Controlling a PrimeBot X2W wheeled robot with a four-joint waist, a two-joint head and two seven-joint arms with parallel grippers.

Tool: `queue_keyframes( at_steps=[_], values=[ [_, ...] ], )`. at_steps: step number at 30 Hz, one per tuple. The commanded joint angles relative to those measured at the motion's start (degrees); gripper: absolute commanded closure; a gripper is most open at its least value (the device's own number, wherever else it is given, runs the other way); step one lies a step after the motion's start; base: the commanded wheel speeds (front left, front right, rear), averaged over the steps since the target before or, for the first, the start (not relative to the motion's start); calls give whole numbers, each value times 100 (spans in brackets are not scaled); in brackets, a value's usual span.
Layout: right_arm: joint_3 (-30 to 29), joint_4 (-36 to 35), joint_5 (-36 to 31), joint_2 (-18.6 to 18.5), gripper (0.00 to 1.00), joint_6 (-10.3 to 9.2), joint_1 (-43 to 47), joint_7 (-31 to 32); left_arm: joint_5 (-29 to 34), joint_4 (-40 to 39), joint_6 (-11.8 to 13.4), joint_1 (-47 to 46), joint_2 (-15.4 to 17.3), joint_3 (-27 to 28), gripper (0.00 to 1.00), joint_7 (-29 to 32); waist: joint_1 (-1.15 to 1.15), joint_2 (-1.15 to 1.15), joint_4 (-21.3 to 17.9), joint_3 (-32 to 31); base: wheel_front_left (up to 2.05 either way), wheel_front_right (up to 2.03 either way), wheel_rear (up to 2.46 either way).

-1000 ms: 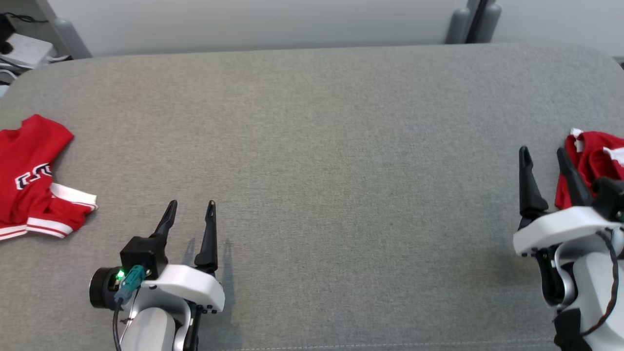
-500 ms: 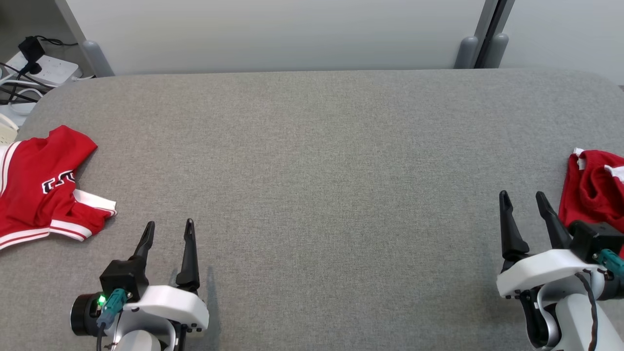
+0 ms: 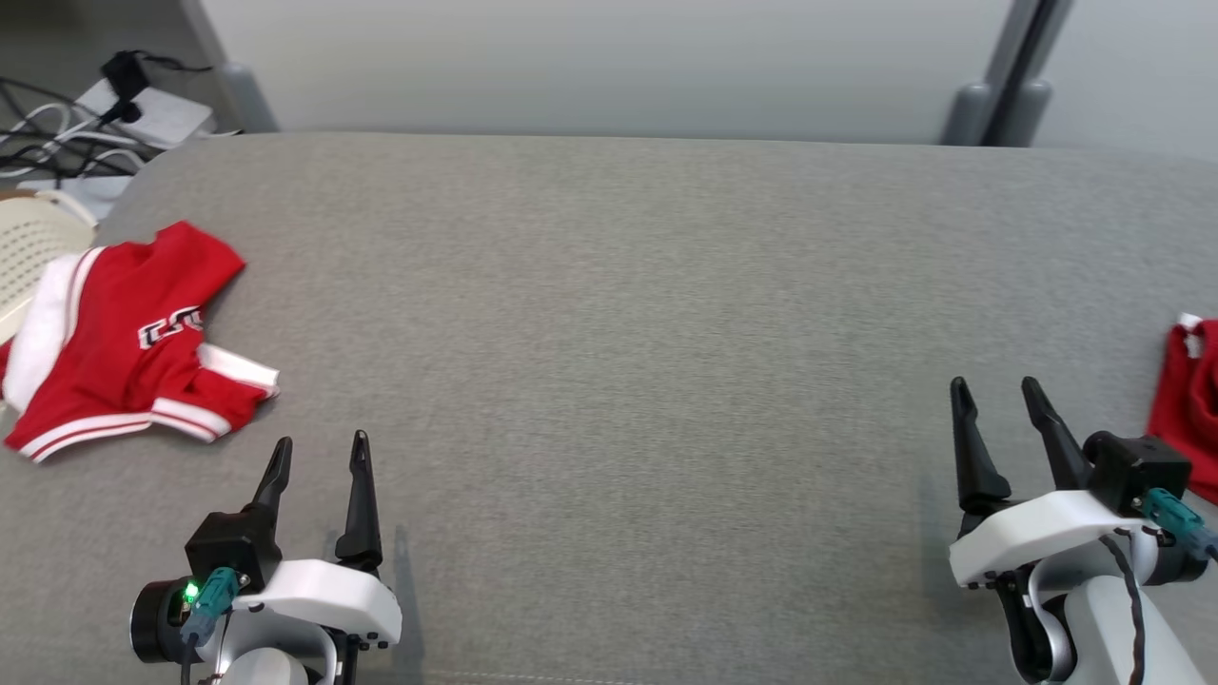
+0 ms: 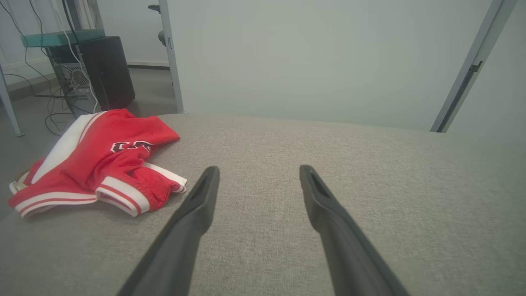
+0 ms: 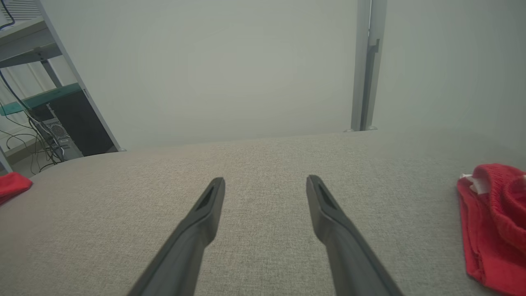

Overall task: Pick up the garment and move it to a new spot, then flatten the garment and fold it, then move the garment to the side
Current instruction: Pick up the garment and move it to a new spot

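Note:
A crumpled red garment (image 3: 133,333) with white stripes and lettering lies at the left end of the grey padded table (image 3: 628,304); the left wrist view shows the garment (image 4: 102,164) ahead and to the left of the fingers. A second bunched red garment (image 3: 1189,409) lies at the right edge, also in the right wrist view (image 5: 497,222). My left gripper (image 3: 320,440) (image 4: 259,168) is open and empty, right of and nearer than the left garment. My right gripper (image 3: 994,383) (image 5: 266,179) is open and empty, left of the right garment and apart from it.
A white slatted basket (image 3: 29,247) sits just off the table's left end, partly under the left garment. Cables and a power strip (image 3: 143,105) lie on the floor beyond it. A dark computer tower (image 4: 107,70) stands further back. Grey posts (image 3: 999,109) rise behind the far right edge.
The head view has swung left, bringing the left garment and basket further in. My right gripper has drawn back from the right garment it overlapped before. Both grippers stay open.

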Motion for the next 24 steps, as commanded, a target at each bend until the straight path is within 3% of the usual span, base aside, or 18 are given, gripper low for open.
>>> queue_keyframes(
  at_steps=[1,16,24],
  values=[
    [200,-159,57,-13,0,25,-47,-35,-79,-137,58,-102,75,214,0,-34,0,0,228,21,0,0,0],
    [724,-59,190,-55,0,25,-198,-35,-418,-124,175,40,75,348,0,-34,0,0,1650,165,0,0,0],
    [861,22,247,-60,0,25,-205,-35,-514,-84,135,106,75,484,0,-34,0,0,1865,188,0,0,0]
  ],
)
